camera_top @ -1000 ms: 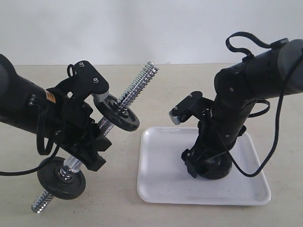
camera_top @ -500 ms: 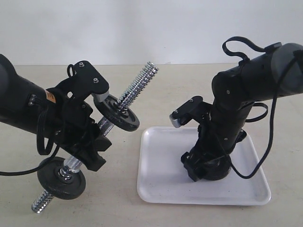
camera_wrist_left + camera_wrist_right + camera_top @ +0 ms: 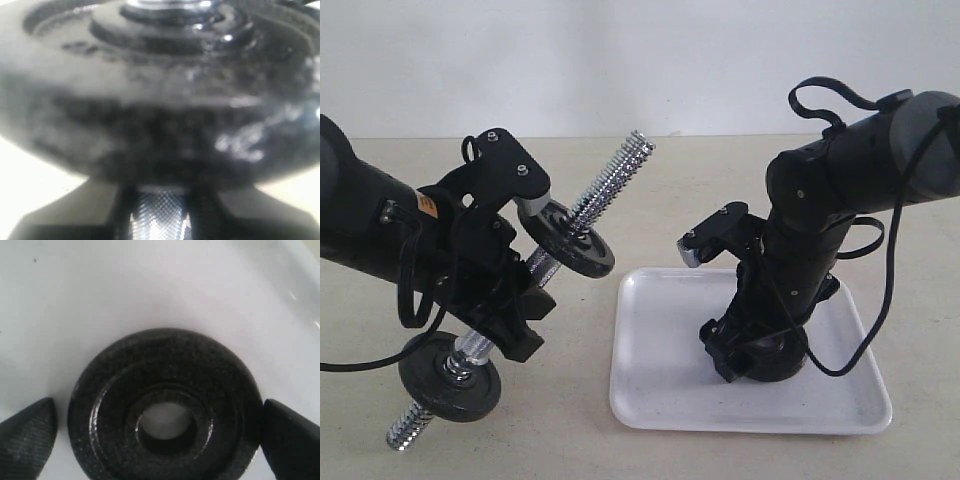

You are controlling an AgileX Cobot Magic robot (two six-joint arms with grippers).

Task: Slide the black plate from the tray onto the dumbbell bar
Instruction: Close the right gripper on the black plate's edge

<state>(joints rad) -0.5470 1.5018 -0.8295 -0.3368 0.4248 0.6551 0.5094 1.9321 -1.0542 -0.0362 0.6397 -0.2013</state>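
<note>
Near: black plate (image 3: 167,357) flat in tray (image 3: 660,385). Over it right claw (image 3: 752,352) wide open, fingertips (image 3: 30,437) flanking rim. Advice: centre, lower, squeeze evenly. Beyond: left claw (image 3: 515,315) clamped on bar (image 3: 610,180), threaded end tilted up, free.

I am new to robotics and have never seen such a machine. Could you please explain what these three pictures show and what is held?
This is a robot with two black arms at a table. The wide picture comes from a camera standing apart; each close-up comes from a camera on one wrist. The left arm holds a threaded metal bar tilted in its closed jaws. An upper disc and a lower disc already sit on it, and the blurred close-up shows one disc from very near. The right arm reaches down into a white tray. Its jaws stand open on either side of a black plate lying flat there, not yet gripped.
</note>
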